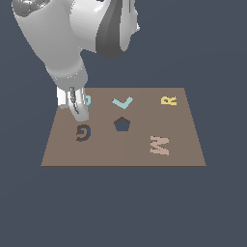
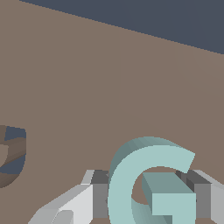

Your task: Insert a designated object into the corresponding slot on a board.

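A white robot arm reaches down over a flat brown board [image 1: 144, 154] lying on a dark surface. Its gripper [image 1: 80, 112] sits near the board's far corner on the exterior view's left, jaws clamped on a pale teal letter G [image 2: 151, 188], one finger [image 2: 78, 203] on each side. In the exterior view only a sliver of the G shows beside the fingers. The dark G-shaped slot [image 1: 83, 132] lies just in front of the gripper, unfilled. A pentagon hole [image 1: 122, 124], a teal checkmark [image 1: 122, 102], a yellow R [image 1: 169, 100] and a tan W [image 1: 159, 145] also show on the board.
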Available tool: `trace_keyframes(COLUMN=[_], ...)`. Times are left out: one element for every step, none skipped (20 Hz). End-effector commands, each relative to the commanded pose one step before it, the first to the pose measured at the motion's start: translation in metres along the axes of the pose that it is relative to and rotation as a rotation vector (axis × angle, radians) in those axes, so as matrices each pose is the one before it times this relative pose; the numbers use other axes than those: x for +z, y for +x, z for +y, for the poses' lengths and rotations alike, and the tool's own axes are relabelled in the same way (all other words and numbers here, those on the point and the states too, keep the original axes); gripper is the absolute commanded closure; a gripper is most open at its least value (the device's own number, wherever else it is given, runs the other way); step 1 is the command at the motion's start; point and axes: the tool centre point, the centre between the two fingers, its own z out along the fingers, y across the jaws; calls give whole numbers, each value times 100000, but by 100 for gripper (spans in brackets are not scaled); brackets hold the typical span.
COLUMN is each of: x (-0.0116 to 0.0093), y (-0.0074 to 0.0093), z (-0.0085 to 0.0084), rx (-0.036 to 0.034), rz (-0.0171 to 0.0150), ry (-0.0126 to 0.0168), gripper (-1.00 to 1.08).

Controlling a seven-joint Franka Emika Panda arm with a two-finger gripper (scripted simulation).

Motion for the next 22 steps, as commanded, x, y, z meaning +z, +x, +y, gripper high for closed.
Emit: trace_keyframes(x=[66,0,-49,-63,-188,-154,-63,153,24,-1,-2,-3,-4,-5,-6,-6,-7,-8,-9,-10,-11,-12], y=[13,0,-10,4,12,9,4,-19,7,14,25,36,46,57,67,77,87,98,109,119,130,140], z=[47,0,-43,0,1,-2,1,20,-5,-13,-21,-28,-37,-45,-53,-62,-70,-79,-87,-96,-105,-114], rx=[38,0,-24,0,0,-6,0,0,-73,-229,-378,-528,-680,-832,-985,-1138,-1293,-1448,-1603,-1761,-1920,-2080], rz=[-16,0,13,0,0,-1,0,0,-21,0,0,1,1,1,1,1,1,2,2,2,2,2], ry=[-106,0,94,0,0,-69,0,0,-38,-1,0,0,0,0,0,0,0,0,1,1,1,1], gripper=[108,108,108,108,108,108,108,108,108,108,108,108,108,108,108,108,108,108,108,108,108,108])
